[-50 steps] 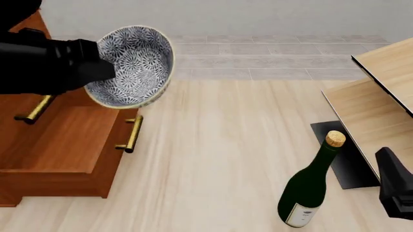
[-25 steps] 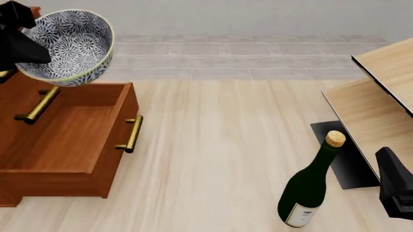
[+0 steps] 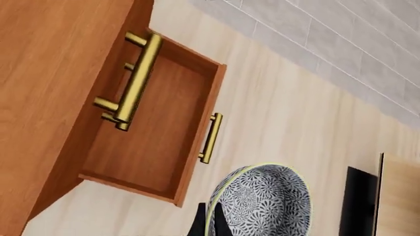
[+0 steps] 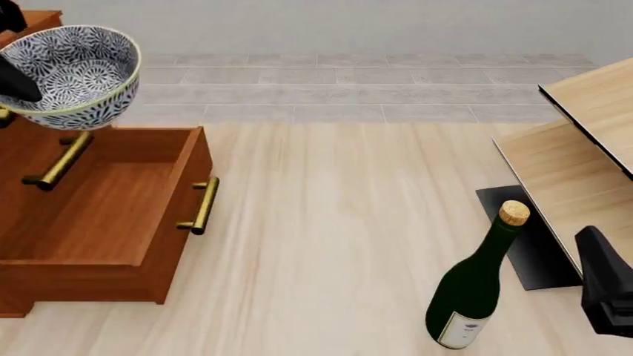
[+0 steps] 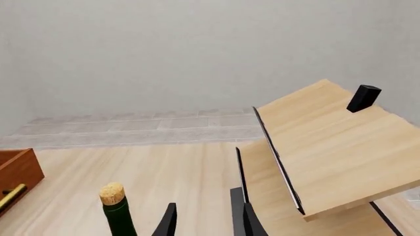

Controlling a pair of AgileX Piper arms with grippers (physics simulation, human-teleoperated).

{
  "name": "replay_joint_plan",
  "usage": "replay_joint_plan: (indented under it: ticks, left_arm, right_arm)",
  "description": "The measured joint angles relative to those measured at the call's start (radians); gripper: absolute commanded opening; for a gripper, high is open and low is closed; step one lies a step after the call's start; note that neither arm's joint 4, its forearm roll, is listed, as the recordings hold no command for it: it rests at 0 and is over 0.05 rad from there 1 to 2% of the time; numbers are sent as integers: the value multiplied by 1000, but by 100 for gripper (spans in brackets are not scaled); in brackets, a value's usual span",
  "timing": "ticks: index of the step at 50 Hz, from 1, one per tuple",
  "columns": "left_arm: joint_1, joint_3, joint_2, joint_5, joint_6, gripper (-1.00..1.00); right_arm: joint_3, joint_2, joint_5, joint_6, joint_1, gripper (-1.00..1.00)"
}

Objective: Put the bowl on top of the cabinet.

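The speckled grey-white bowl [image 4: 71, 74] hangs tilted at the far left, above the back of the reddish-brown cabinet [image 4: 89, 215]. My left gripper [image 4: 14, 85] is shut on the bowl's left rim and mostly cut off by the frame edge. In the left wrist view the bowl [image 3: 261, 201] sits at the fingertips of the left gripper [image 3: 208, 223], with the cabinet top [image 3: 52, 69] and its open drawer [image 3: 151, 132] beneath. My right gripper [image 4: 605, 297] rests low at the right edge. It stands open [image 5: 204, 222] and holds nothing.
A green corked bottle [image 4: 473, 293] stands upright at the front right, just left of the right gripper. Pale wood furniture with black edging [image 4: 583, 148] fills the right side. The cabinet's drawer with brass handle [image 4: 204, 205] sticks out toward the middle.
The left gripper has carried the bowl leftward, from beside the open drawer to above the cabinet's back part. The arm has nearly left the front view. The right arm and bottle stayed still.
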Motion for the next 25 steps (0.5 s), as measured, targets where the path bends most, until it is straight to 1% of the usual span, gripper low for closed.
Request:
replay_joint_plan:
  ticks: [12, 25]
  left_arm:
    - [15, -52, 39, 17, -75, -100]
    - [54, -119, 58, 22, -112, -100]
  right_arm:
    - [0, 0, 1, -5, -1, 100]
    - [0, 0, 3, -10, -2, 100]
